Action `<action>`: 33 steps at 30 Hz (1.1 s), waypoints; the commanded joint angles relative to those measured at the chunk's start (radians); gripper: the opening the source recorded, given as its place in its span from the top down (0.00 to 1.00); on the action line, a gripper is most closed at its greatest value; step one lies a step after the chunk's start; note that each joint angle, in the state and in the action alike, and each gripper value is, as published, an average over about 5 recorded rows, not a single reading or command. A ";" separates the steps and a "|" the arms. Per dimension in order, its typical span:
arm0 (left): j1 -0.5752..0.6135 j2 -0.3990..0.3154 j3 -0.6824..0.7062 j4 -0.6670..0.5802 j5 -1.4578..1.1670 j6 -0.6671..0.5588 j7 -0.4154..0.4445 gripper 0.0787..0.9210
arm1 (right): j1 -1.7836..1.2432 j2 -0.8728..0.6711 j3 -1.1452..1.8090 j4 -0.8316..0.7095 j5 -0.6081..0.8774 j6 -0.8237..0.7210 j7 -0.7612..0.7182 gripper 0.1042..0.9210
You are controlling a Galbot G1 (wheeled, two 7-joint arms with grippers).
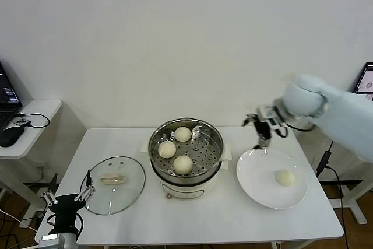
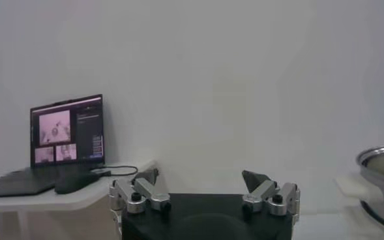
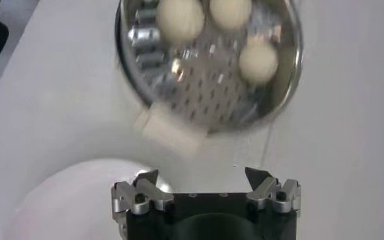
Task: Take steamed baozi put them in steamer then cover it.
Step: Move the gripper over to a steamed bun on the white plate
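Head view: right gripper (image 1: 263, 132) jaws wide, empty, above plate (image 1: 256, 186) rim; steamer (image 1: 185, 151) upright.

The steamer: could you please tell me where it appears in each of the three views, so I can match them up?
Head view: the steamer stands mid-table, between the glass lid and the plate.
Left wrist view: its steel rim, side and a white handle show, at the right edge.
Right wrist view: the open pot fills the upper middle, three baozi inside.
Shared landmark: the steamer's shiny rim.
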 commanded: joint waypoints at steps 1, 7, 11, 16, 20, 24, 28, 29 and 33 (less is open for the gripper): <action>0.002 0.004 0.012 0.004 0.009 0.002 0.002 0.12 | -0.459 -0.229 0.364 -0.007 -0.200 0.022 -0.018 0.12; 0.009 0.004 0.013 0.006 0.016 0.002 0.002 0.12 | -0.694 -0.213 0.531 -0.063 -0.288 0.041 -0.003 0.12; 0.013 0.003 0.013 0.002 0.019 0.002 0.003 0.12 | -0.775 -0.176 0.575 -0.099 -0.333 0.049 0.008 0.12; 0.014 0.001 0.013 0.000 0.024 0.003 0.003 0.12 | -0.806 -0.121 0.594 -0.142 -0.355 0.055 0.031 0.12; 0.018 -0.001 0.010 -0.002 0.026 0.003 0.005 0.12 | -0.798 -0.075 0.593 -0.188 -0.371 0.054 0.044 0.12; 0.021 -0.003 0.004 -0.002 0.025 0.002 0.004 0.12 | -0.789 -0.029 0.588 -0.236 -0.378 0.060 0.058 0.12; 0.022 -0.004 -0.002 0.000 0.024 0.002 0.004 0.12 | -0.779 0.015 0.578 -0.264 -0.383 0.065 0.073 0.12; 0.022 -0.004 -0.003 0.000 0.024 0.002 0.003 0.12 | -0.777 0.025 0.577 -0.269 -0.383 0.065 0.076 0.12; 0.023 -0.006 -0.007 0.000 0.024 0.002 0.003 0.12 | -0.765 0.055 0.571 -0.286 -0.383 0.065 0.088 0.12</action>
